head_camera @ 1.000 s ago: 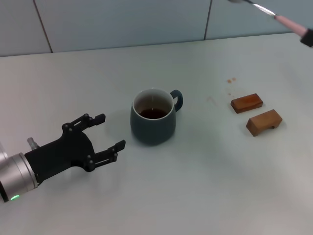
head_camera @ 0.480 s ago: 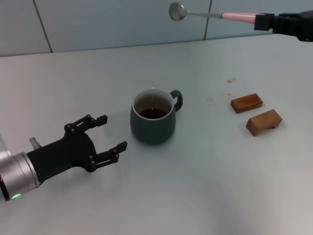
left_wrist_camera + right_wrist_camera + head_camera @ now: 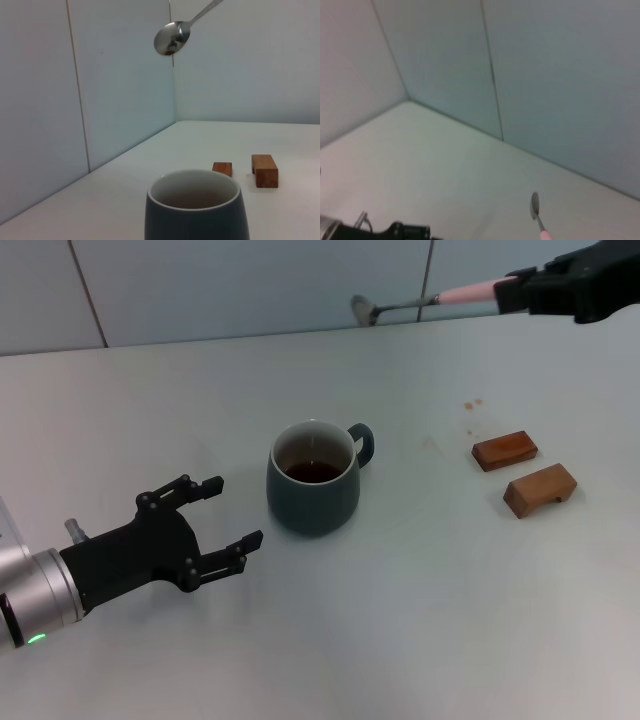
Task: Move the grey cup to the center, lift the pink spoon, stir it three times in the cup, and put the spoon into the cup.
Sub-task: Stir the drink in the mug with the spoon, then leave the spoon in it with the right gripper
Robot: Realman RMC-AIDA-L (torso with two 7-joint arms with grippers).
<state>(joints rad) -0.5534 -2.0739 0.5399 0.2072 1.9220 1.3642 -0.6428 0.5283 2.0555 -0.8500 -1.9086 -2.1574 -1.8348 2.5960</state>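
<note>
The grey cup (image 3: 313, 490) stands upright near the table's middle, handle toward the back right, dark liquid inside; the left wrist view shows its rim (image 3: 195, 202) close up. My left gripper (image 3: 218, 512) is held open above the table just left of the cup, not touching it. High at the back right, my right gripper (image 3: 522, 290) is shut on the pink spoon (image 3: 430, 300), held in the air with its metal bowl pointing left, well behind and above the cup. The spoon's bowl (image 3: 171, 39) hangs above the cup in the left wrist view and the spoon (image 3: 537, 214) shows in the right wrist view.
Two brown wooden blocks (image 3: 504, 450) (image 3: 540, 488) lie on the table right of the cup, also seen as blocks (image 3: 264, 170) in the left wrist view. A tiled wall (image 3: 250, 285) closes off the back. Small stains (image 3: 472, 405) mark the table behind the blocks.
The right gripper has swung the spoon in from the upper right corner, its bowl now pointing left and tipped down. The left gripper has crept slightly toward the cup.
</note>
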